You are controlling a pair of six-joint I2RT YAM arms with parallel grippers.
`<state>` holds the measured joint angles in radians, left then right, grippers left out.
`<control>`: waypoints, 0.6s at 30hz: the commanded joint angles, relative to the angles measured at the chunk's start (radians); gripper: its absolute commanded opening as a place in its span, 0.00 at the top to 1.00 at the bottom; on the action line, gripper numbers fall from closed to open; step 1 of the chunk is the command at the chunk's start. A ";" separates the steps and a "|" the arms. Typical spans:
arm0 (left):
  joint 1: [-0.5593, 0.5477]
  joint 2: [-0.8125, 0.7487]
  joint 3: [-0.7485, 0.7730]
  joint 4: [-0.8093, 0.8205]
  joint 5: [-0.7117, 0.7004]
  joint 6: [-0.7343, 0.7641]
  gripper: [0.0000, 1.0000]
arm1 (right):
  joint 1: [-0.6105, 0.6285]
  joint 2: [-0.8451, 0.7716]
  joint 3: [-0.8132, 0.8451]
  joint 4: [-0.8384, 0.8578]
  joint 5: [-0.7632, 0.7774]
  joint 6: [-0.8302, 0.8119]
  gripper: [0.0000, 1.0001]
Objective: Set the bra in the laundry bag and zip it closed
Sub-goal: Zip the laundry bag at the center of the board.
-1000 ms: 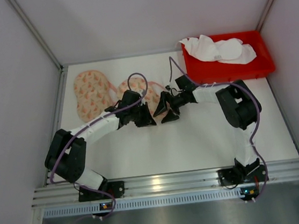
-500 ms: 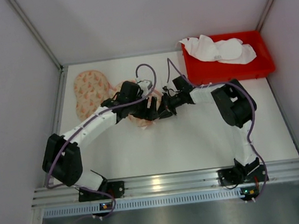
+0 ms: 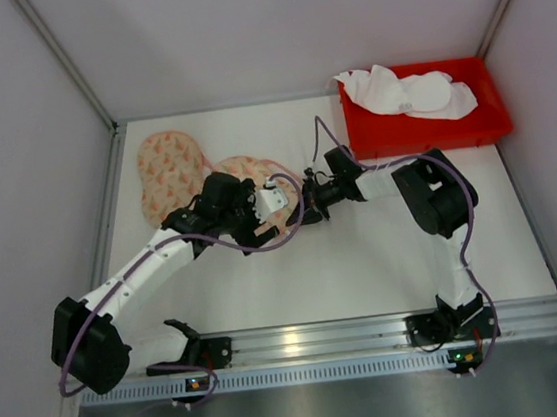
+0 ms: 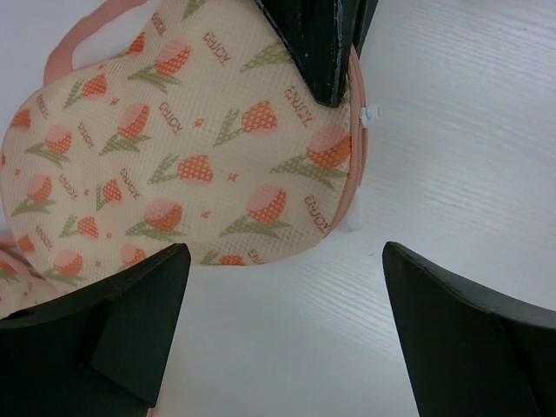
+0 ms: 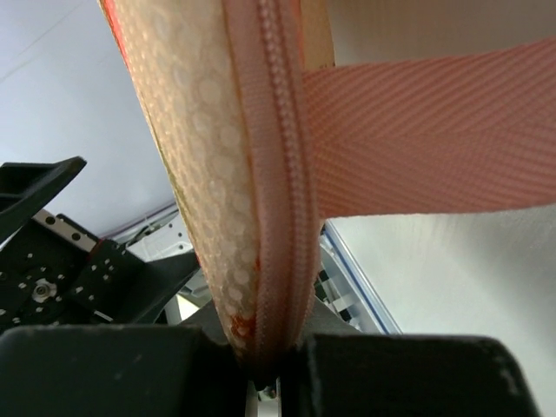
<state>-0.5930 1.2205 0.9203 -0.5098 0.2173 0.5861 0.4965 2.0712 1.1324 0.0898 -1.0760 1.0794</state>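
Observation:
The laundry bag [image 3: 168, 166] is a cream mesh pouch with orange tulips and a pink zipper, lying flat at the table's back left. Its rounded end [image 4: 174, 148] fills the left wrist view, with a white zipper pull [image 4: 369, 113] at its rim. My right gripper [image 3: 302, 209] is shut on the bag's zippered edge [image 5: 265, 261], and a pink strap [image 5: 434, 139] runs off beside it. My left gripper [image 4: 287, 304] stands open just in front of the bag, with only bare table between its fingers. The white bra [image 3: 411, 93] lies in the red bin [image 3: 431, 131].
The red bin stands at the back right corner. White walls close in the table on three sides. An aluminium rail [image 3: 314, 340] runs along the near edge, where both arm bases are bolted.
My left gripper has let go of the bag, opened wide and moved up and to the left. My right gripper has moved onto the bag's edge and shut on it.

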 commanded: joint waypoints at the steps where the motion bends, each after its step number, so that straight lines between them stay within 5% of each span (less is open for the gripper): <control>1: -0.010 0.037 -0.006 0.014 0.039 0.164 0.02 | 0.007 -0.046 -0.002 0.071 -0.058 0.024 1.00; 18: -0.045 0.137 -0.023 0.186 -0.071 0.253 0.04 | 0.013 -0.052 -0.023 0.119 -0.096 0.079 1.00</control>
<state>-0.6361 1.3445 0.9047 -0.4286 0.1848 0.8165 0.4965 2.0701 1.1137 0.1532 -1.1278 1.1465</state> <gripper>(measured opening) 0.961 0.041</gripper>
